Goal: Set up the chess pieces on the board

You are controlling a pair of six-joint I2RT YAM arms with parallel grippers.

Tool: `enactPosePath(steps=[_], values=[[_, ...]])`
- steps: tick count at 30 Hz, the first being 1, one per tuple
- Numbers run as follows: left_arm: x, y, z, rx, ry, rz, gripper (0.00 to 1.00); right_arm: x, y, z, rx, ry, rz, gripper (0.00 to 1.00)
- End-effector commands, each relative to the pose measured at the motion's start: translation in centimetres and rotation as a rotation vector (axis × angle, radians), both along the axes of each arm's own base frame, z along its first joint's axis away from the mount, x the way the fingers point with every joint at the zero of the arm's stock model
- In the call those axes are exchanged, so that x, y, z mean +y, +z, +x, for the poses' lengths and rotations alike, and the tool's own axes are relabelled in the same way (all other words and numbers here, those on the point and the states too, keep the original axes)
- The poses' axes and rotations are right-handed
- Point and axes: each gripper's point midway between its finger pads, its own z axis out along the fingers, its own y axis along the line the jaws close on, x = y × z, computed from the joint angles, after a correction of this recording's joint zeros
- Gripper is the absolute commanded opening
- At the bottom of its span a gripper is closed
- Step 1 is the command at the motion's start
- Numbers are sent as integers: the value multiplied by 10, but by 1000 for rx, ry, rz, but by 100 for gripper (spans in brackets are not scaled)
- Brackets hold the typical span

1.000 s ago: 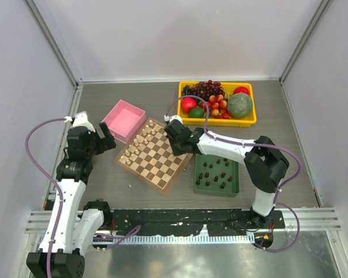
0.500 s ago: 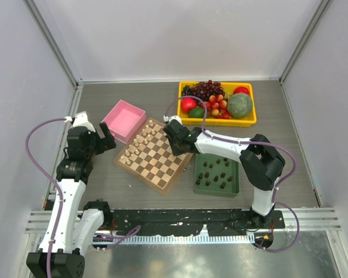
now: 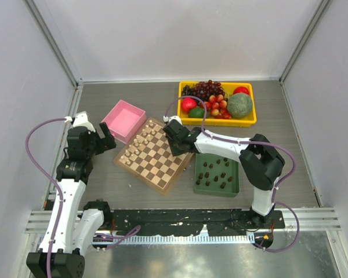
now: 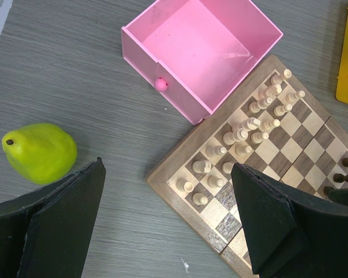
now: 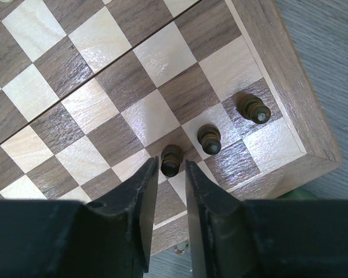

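Note:
The board lies tilted in the middle of the table, with cream pieces on its left rows. My right gripper hovers over the board's right corner. In the right wrist view its fingers stand a narrow gap apart around a dark chess piece standing on the board, a thin gap on each side. Two more dark pieces stand beside it toward the corner. Several dark pieces lie in the green tray. My left gripper is open and empty left of the board.
A pink box sits at the board's far left corner. A yellow tray of fruit stands at the back right. A green pear lies on the table under my left gripper. Grey walls close in both sides.
The right arm's elbow has shifted slightly left, while its gripper stays over the board's right corner. The left arm has not moved.

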Motion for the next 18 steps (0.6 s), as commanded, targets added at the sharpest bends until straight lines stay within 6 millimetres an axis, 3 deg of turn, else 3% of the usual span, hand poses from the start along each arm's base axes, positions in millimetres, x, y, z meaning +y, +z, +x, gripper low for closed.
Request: enactPosePath(steps=[1, 6, 11, 12, 13, 14, 17, 18], values=[[-1, 22, 4, -59, -4, -15, 99, 9, 22, 9, -41, 14, 41, 34], [1, 23, 3, -60, 7, -9, 99, 12, 44, 7, -62, 23, 90, 42], [2, 23, 3, -59, 11, -6, 99, 1, 71, 2, -112, 29, 115, 47], [2, 23, 3, -58, 13, -8, 99, -2, 67, -4, -104, 46, 113, 48], [2, 24, 3, -59, 14, -6, 99, 0, 79, -4, -133, 53, 148, 50], [3, 25, 3, -62, 17, -5, 99, -7, 74, -7, -131, 48, 142, 52], [3, 24, 2, -58, 20, -4, 99, -28, 86, -8, -181, -4, 150, 53], [3, 24, 2, -59, 20, -4, 99, -40, 79, -10, -178, -35, 126, 53]])
